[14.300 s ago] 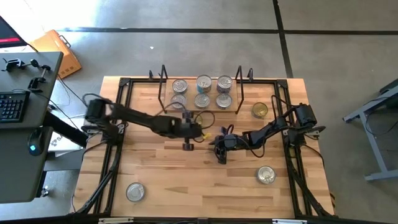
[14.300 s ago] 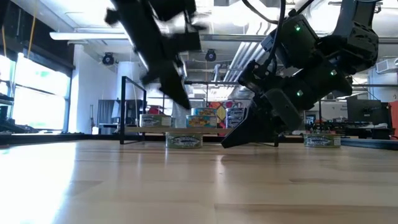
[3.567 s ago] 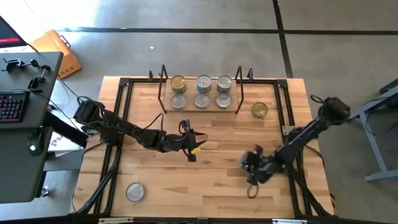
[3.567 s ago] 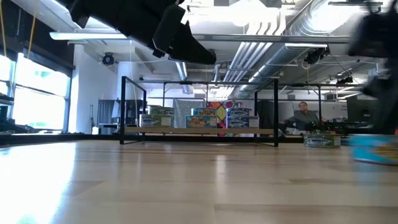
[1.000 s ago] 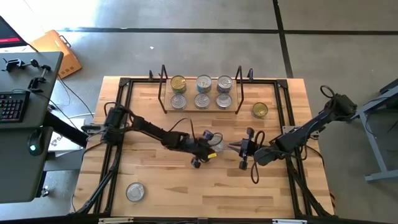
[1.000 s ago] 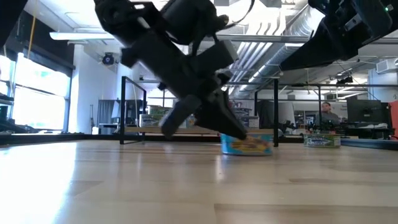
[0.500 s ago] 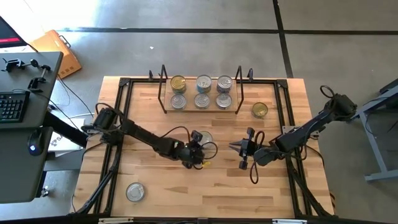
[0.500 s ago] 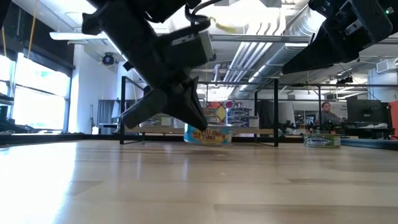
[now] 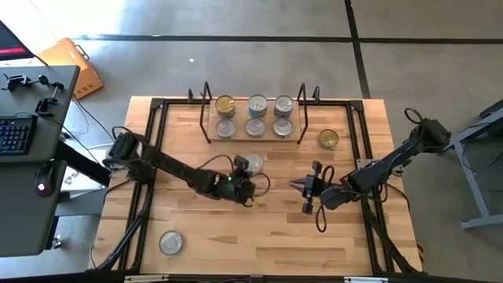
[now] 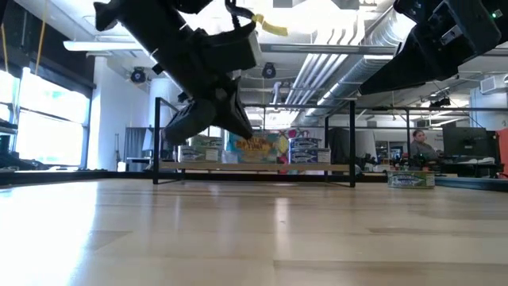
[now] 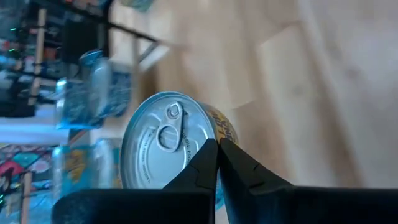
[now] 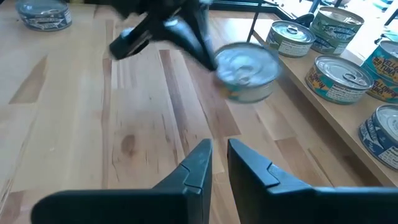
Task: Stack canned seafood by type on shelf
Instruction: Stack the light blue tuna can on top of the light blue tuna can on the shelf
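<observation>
My left gripper (image 9: pixel 248 174) is shut on a silver-topped can (image 9: pixel 253 163), mid-table, just in front of the shelf (image 9: pixel 253 140). In the low view this can (image 10: pixel 260 148) hangs tilted, clear of the table. The light-wood shelf carries several cans in two rows, one of them gold-topped (image 9: pixel 225 104). A gold-topped can (image 9: pixel 328 140) stands on the table right of the shelf, and a silver one (image 9: pixel 170 241) near the front left. My right gripper (image 12: pixel 217 149) waits right of centre, narrowly open, with nothing between its fingers. My left gripper pinches the can's top rim (image 11: pixel 208 138) between its two fingertips (image 11: pixel 202 163), at the lid's edge beside the pull tab. The fingers come slanting down from the near left. The can hangs tilted, its lid turned toward the gripper, lifted clear of the table.
Black wire uprights (image 9: pixel 206 110) close the shelf's two ends. A black frame (image 9: pixel 149 157) runs along the table's edges. Bare wood lies between the two arms and toward the front. A desk with a keyboard (image 9: pixel 16 134) stands left of the table.
My left gripper has risen and gone toward the far edge and the shelf, tipping up nearer to level. The can it holds stood on the table a second ago. It is now lifted clear and tilted, nearer the shelf.
</observation>
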Controlling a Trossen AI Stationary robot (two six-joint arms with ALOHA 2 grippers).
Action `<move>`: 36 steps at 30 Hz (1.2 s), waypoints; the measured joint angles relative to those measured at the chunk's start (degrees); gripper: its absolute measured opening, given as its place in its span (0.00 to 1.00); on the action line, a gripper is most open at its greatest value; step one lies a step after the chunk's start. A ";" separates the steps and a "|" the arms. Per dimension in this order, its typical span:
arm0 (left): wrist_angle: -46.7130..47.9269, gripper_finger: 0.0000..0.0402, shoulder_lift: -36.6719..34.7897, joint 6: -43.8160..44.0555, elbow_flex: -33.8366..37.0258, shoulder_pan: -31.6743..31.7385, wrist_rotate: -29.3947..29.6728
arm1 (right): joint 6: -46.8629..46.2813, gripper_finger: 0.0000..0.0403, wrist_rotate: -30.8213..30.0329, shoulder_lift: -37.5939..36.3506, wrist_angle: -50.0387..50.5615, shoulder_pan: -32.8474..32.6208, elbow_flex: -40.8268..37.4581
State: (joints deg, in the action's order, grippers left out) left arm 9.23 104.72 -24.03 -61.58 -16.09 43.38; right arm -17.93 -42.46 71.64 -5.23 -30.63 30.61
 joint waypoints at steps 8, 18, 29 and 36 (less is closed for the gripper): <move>-5.57 0.00 -7.14 -5.64 0.09 10.78 -6.38 | -0.02 0.11 -0.95 0.00 -0.09 0.00 0.00; -9.33 0.00 -5.00 -8.56 0.09 25.86 -19.84 | -0.46 0.11 -0.98 0.00 0.04 0.00 0.00; -9.56 0.00 -4.11 -7.73 0.06 28.48 -23.87 | -0.66 0.11 -0.98 0.00 0.07 0.00 0.00; -9.63 0.11 -4.11 -8.15 0.06 28.45 -23.66 | -0.68 0.11 -0.96 0.00 0.09 0.00 0.00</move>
State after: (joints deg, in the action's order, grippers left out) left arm -0.40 100.62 -32.18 -61.52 12.36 19.71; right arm -18.61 -43.42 71.64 -5.15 -30.63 30.61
